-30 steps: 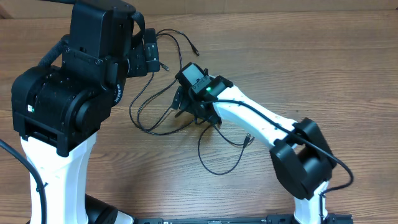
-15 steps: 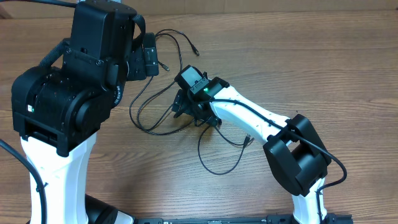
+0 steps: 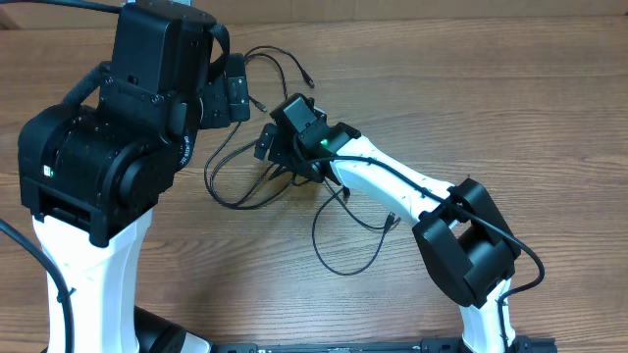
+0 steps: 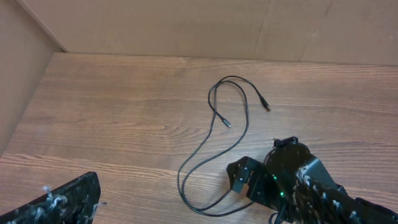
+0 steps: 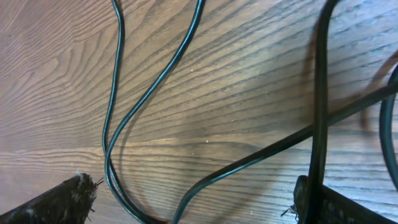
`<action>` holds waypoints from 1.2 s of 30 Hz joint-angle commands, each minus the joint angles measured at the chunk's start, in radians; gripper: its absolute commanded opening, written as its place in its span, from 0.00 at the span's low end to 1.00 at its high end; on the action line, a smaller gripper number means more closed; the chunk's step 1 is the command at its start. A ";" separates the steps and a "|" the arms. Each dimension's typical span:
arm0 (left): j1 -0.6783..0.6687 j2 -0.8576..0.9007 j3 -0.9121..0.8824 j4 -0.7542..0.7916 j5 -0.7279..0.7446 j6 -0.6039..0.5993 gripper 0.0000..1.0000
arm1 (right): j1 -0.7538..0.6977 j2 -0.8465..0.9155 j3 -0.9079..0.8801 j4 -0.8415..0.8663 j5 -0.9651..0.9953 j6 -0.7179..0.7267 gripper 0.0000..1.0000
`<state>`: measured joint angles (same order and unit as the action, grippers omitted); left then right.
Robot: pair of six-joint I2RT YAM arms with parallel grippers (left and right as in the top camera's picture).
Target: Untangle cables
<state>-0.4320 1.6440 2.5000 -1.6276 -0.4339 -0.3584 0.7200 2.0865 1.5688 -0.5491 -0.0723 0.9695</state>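
The cables (image 3: 240,201) lay in a loose tangle on the wooden desk (image 3: 491,98), left of centre, between the two arms. One cord ran away toward the far edge, its two small plug ends (image 4: 265,106) lying apart on bare wood. Another loop (image 3: 343,267) trailed toward the near side, beside the right arm (image 3: 392,181).

The right arm's jaws stood wide open, low over the middle of the tangle. In the right wrist view both fingertips (image 5: 62,199) sat at the bottom corners of the frame. Several strands (image 5: 112,106) crossed the desk between them, with nothing gripped. Whether the tips touched the wood could not be told.

The left arm's jaws were also open and held nothing. They hung above the far-left part of the tangle, just beside the cord running to the far side. Both fingers showed in the left wrist view. The bulky left arm (image 3: 108,167) covered much of the desk's left side from overhead.

A cardboard wall (image 4: 186,25) closed the desk's far edge, and a second panel (image 4: 18,74) closed its left edge, so room there was tight. To the right and far right the desk lay bare and wide. The near edge was crowded by both arm bases.
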 commanded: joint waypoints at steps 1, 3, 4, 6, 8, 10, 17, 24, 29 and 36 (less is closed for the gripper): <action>0.001 0.003 0.004 0.001 0.001 0.022 1.00 | -0.001 0.005 0.002 -0.011 -0.007 0.006 1.00; 0.001 0.003 0.004 0.002 0.001 0.022 1.00 | 0.003 0.005 0.002 -0.025 0.021 0.006 1.00; 0.001 0.004 0.004 0.004 0.007 0.022 1.00 | 0.010 0.008 0.002 -0.028 0.050 0.003 1.00; 0.001 0.004 0.004 0.004 0.014 0.022 1.00 | 0.017 0.019 0.002 -0.029 0.061 0.003 1.00; 0.002 0.004 0.004 0.001 0.016 0.022 1.00 | 0.023 0.029 0.002 -0.035 0.060 0.003 0.92; 0.002 0.004 0.004 0.000 0.016 0.023 1.00 | 0.027 0.035 0.002 -0.048 0.060 0.003 0.57; 0.001 0.004 0.003 0.000 0.016 0.022 1.00 | 0.034 0.040 0.002 -0.150 0.098 0.003 0.35; 0.001 0.004 0.003 -0.016 0.016 0.022 1.00 | 0.034 0.084 0.001 -0.181 0.122 -0.016 0.47; 0.001 0.004 0.003 -0.022 0.016 0.022 1.00 | 0.038 0.114 0.001 -0.179 0.122 -0.016 0.30; 0.002 0.004 0.003 -0.023 0.016 0.022 1.00 | 0.038 0.095 0.013 -0.182 0.107 -0.150 0.04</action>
<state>-0.4320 1.6440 2.5000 -1.6512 -0.4229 -0.3584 0.7532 2.1826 1.5719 -0.7258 0.0334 0.9199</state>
